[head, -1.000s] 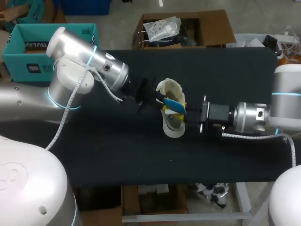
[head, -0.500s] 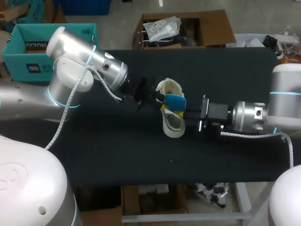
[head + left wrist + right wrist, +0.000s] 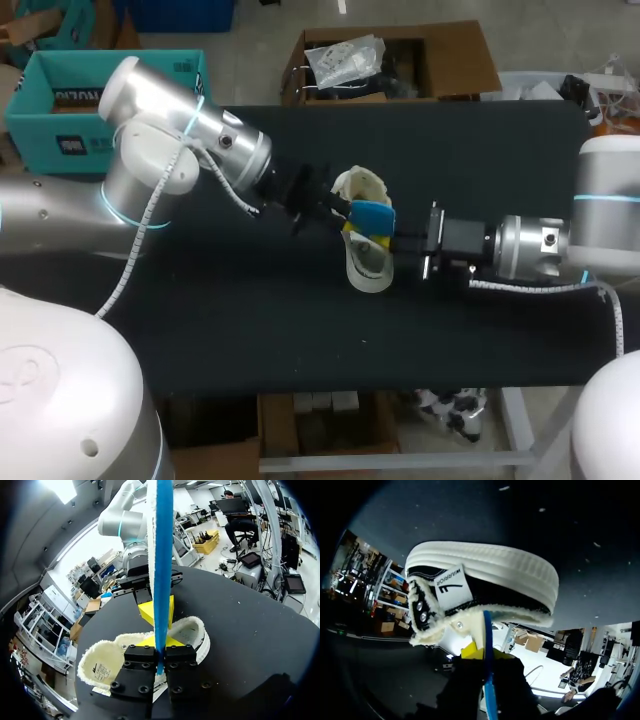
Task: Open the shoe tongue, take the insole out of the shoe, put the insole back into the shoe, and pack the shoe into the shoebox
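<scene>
Black bench (image 3: pixel 250 330) under everything. Blue insole (image 3: pixel 163 555) stands on edge, the left tool (image 3: pixel 158 656) closed tight on it. The right tool (image 3: pixel 485 662) looks clamped on it too, from the opposite side. Shoe (image 3: pixel 485 582) stands on its sole just ahead of the right tool, nothing holding it. Risks: two grips pulling apart could buckle the insole. A loose shoe could slide when the insole is pushed in. Early release drops it.

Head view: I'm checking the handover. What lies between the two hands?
The blue insole, held above the shoe between left hand and right hand; the head view shows it.
</scene>
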Available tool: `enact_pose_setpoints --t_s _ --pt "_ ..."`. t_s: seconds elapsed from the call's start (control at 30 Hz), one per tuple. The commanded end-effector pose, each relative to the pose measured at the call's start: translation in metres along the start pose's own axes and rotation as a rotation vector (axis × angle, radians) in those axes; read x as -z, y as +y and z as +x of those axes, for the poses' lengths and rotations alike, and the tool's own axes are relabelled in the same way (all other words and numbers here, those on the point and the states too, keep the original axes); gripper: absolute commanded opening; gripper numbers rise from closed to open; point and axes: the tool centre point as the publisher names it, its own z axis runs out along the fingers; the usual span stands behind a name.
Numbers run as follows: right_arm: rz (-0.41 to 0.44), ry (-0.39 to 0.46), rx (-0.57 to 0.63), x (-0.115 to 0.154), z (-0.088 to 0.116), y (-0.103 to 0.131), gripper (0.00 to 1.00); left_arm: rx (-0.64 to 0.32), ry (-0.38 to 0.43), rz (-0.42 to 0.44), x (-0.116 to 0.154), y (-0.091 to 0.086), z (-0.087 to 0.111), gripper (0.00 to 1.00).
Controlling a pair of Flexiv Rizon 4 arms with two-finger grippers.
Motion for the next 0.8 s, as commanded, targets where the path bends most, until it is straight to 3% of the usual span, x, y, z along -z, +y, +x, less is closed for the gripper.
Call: enact_pose_setpoints --t_s 0.03,0.2,0.43,0.8 --pt "0.003 0.001 0.0 0.0 -0.002 0.002 0.0 0.0 -0.002 0.003 -0.001 0.0 -0.001 0.0" --pt "0.003 0.001 0.0 0.0 -0.002 0.002 0.0 0.0 -0.002 0.003 -0.001 0.0 -0.001 0.0" --pt "-0.034 0.021 0.132 -0.001 -0.006 0.007 0.0 -0.063 -0.029 0.007 -0.007 0.005 -0.001 0.0" --pt "-0.068 0.02 0.227 -0.016 0.001 0.022 0.0 -0.105 -0.043 -0.02 -0.019 0.03 -0.007 0.0"
